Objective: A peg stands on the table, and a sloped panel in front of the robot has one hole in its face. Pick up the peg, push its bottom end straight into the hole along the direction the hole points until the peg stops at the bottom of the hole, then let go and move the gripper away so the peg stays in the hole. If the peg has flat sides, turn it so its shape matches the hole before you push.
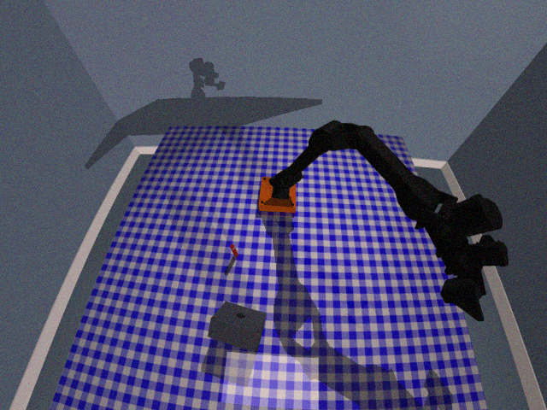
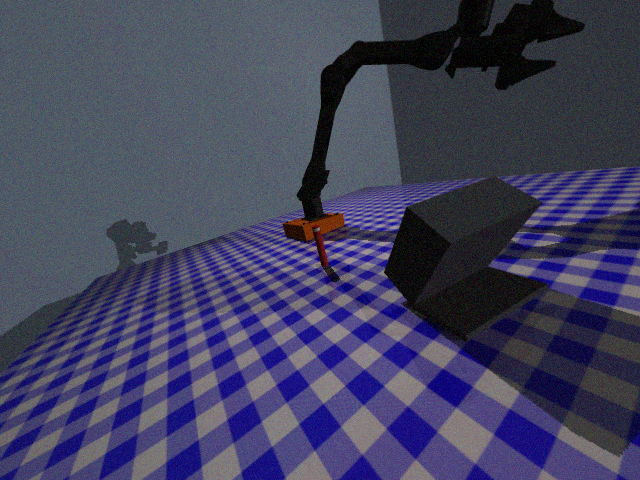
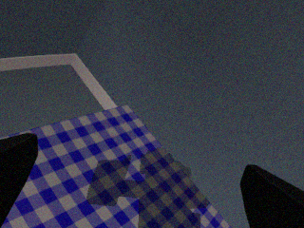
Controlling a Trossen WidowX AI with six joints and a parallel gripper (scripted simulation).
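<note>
Peg, slim and red with a pale band near its top, stood on the checked bench in the top view, between the orange base and the grey block but well apart from both. The block's sloped face showed a dark hole. The hand was far off to one side, out by the bench's edge.

The exterior view showed the peg free-standing, its height much greater than its thickness. By my judgement it was light and stiff, unlikely to bend or crush, but easily toppled by a brush from one finger. The shaft looked smooth, so it could have slipped or swivelled in a weak pinch. The best hold seemed to be on the upper shaft, squarely across it, leaving the bottom end bare for the hole. Whether it had flat sides was too small to tell; any flats would have needed lining up with the hole. The hand was high above the bench, its fingers spread with nothing between them.

In the wrist view both fingers stood wide apart, and neither peg nor block was in sight. The hand would have needed to swing back and come down before any grasp.
</note>
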